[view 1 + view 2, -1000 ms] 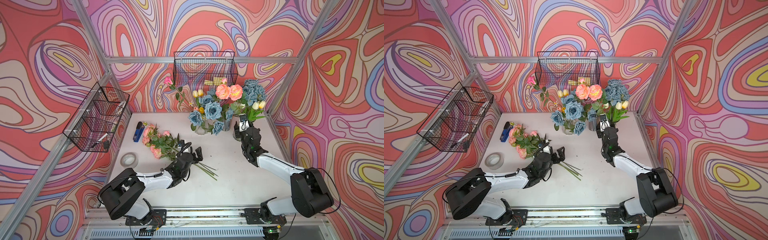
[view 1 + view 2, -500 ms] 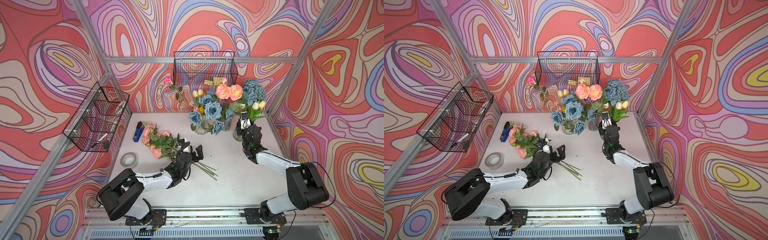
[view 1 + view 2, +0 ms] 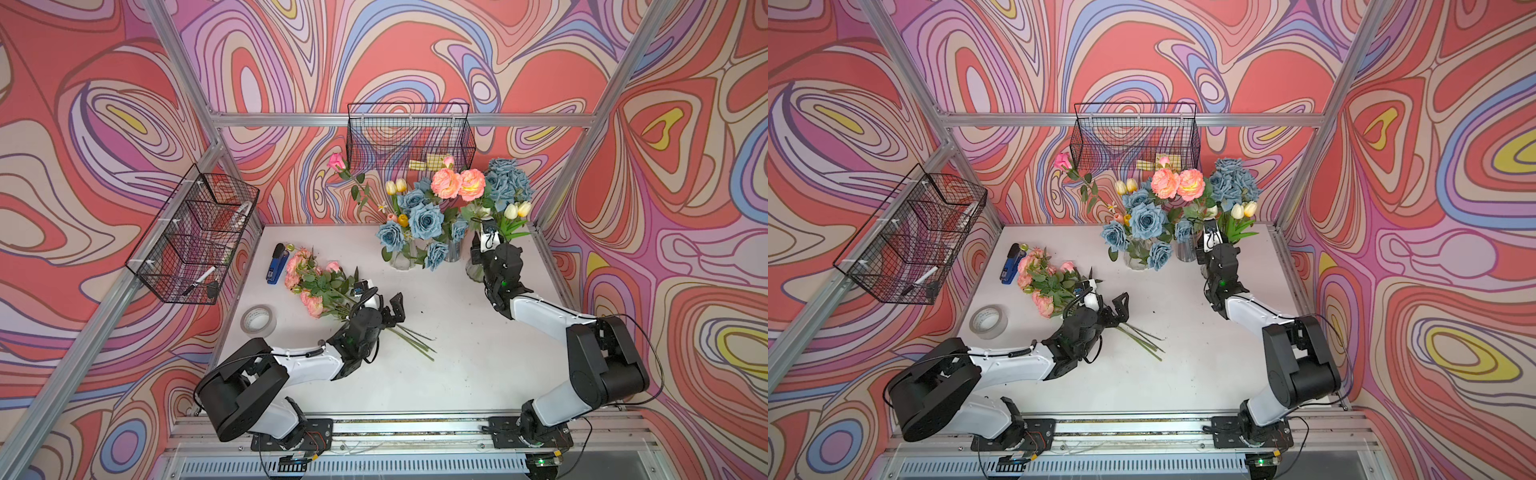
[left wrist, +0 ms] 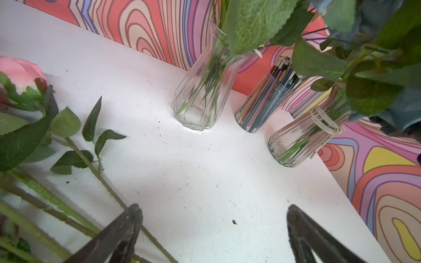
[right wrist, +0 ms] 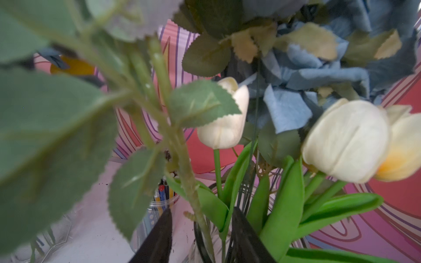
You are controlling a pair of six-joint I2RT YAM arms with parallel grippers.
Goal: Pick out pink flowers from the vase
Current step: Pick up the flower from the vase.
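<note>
At the back of the table (image 3: pixel 457 353), my right gripper (image 5: pixel 201 211) stands partly open at the mouth of a glass vase (image 3: pixel 473 270). Its jaws sit either side of a thorny green stem (image 5: pixel 182 159) with a gap on both sides, and white tulips (image 5: pixel 224 129) are just beside it. Two pink flowers (image 3: pixel 457 185) stand high above the vases among blue roses (image 3: pixel 424 220). More lie in a bunch (image 3: pixel 307 282) on the table's left half, where my left gripper (image 4: pixel 214 208) hangs wide open over their stems, holding nothing.
</note>
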